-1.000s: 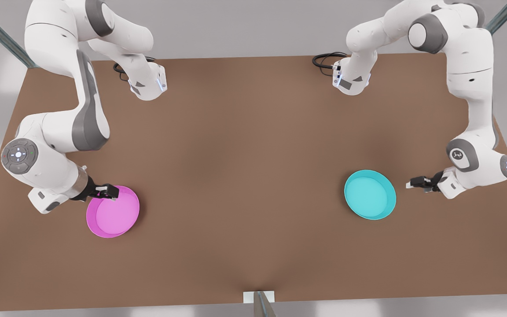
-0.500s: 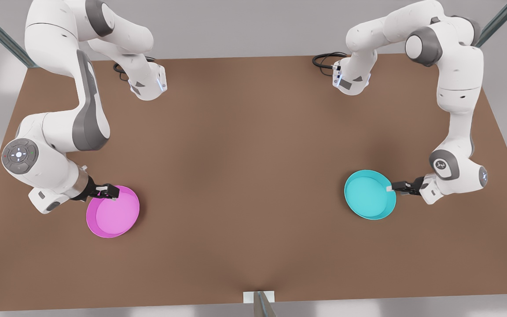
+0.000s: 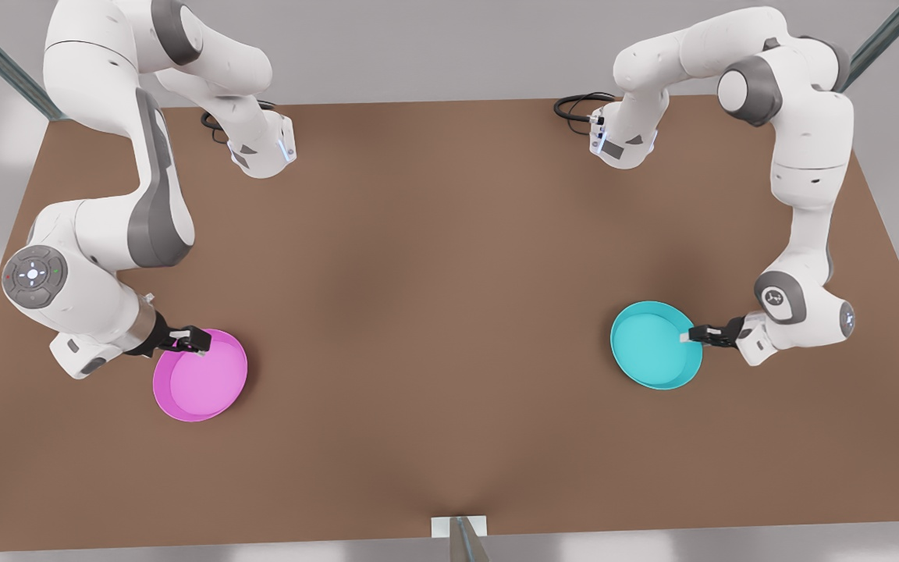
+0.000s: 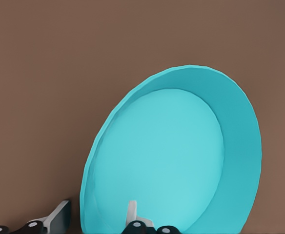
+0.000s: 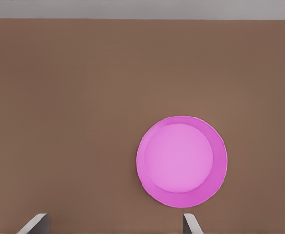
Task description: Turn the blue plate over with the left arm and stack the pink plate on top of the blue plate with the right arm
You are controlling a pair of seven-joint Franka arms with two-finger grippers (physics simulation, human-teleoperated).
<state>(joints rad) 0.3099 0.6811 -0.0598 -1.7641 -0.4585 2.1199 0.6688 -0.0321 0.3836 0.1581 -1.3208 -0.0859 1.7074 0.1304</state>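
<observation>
Left gripper (image 3: 691, 336): my fingers spread, astride blue plate (image 3: 652, 343) rim, front view's right edge; seemingly not clamped.
Right gripper (image 3: 193, 340): spread, waiting at pink plate (image 3: 201, 376).

A brown tabletop (image 3: 434, 297) is seen stretching across the frame, backed by a pale grey wall (image 3: 434, 47). Black cables (image 3: 578, 105) are coiled at its far edge, and a metal post (image 3: 461, 538) is set at the near edge.

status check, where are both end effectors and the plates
Left end effector open, straddling blue plate rim. Right end effector open by pink plate rim. Both plates right side up, apart.
</observation>
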